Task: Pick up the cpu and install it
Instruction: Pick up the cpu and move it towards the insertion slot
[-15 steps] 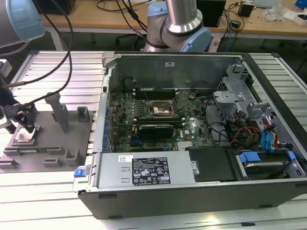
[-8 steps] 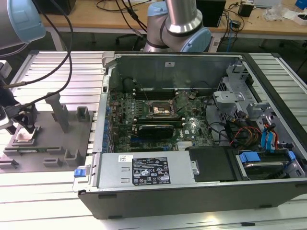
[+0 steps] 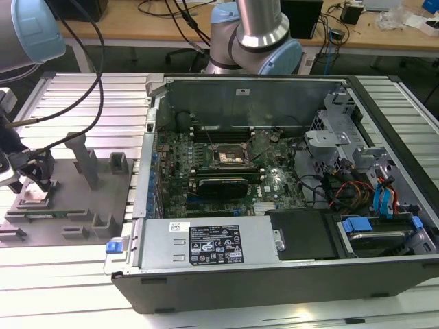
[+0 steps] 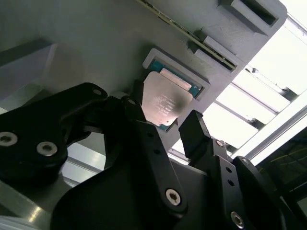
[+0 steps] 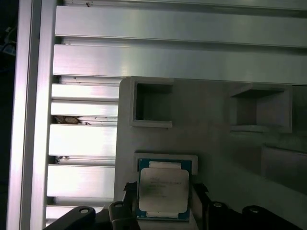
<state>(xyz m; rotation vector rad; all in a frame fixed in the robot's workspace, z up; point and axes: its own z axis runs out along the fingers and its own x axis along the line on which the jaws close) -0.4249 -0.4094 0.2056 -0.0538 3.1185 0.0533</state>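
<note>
My claw [image 4: 163, 110] straddles the cpu [image 5: 163, 194] with slim gaps either side, and the nest rim [image 5: 165, 156] sits close around. In the exterior view a post [image 3: 86, 161] stands at two o'clock from me and the case wall [image 3: 147, 157] at three. At twelve the table [image 3: 82, 96] lies open.

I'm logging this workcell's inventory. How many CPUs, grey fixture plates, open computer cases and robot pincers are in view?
cpu: 1
grey fixture plate: 1
open computer case: 1
pincer: 1
Total: 4
</note>
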